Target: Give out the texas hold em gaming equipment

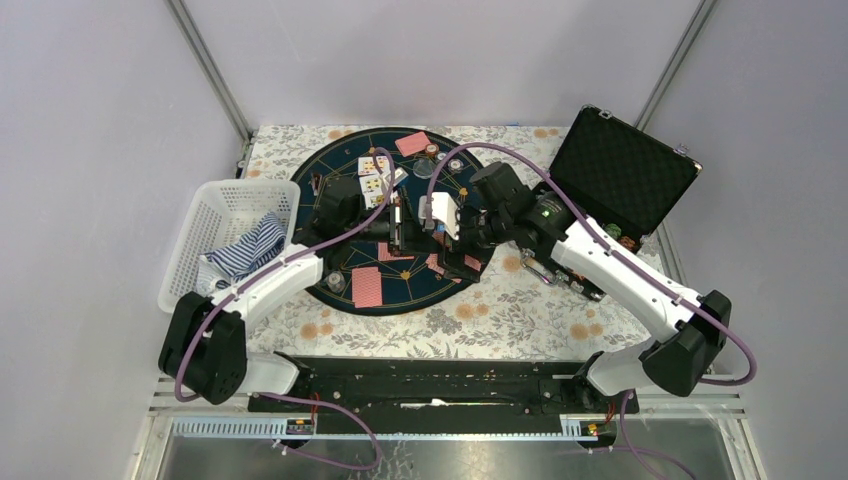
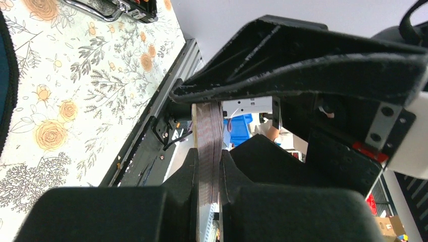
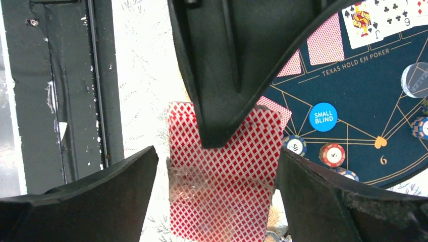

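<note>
A red-backed deck of cards [image 2: 208, 151] is clamped edge-on in the left end effector [image 2: 208, 169], above the edge of the mat [image 3: 353, 96]. The right end effector [image 3: 217, 151] is held apart, one finger at each side edge of the deck with little room left; contact cannot be told. Beyond its right finger, a blue button [image 3: 323, 116] and chips [image 3: 332, 154] are laid on the mat. Open floral counter [image 2: 75, 75] is seen beside the left end effector.

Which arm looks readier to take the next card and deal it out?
Right, probably. The right gripper has open jaws either side of the red-backed deck, while the left gripper is shut on that deck, busy holding it.
</note>
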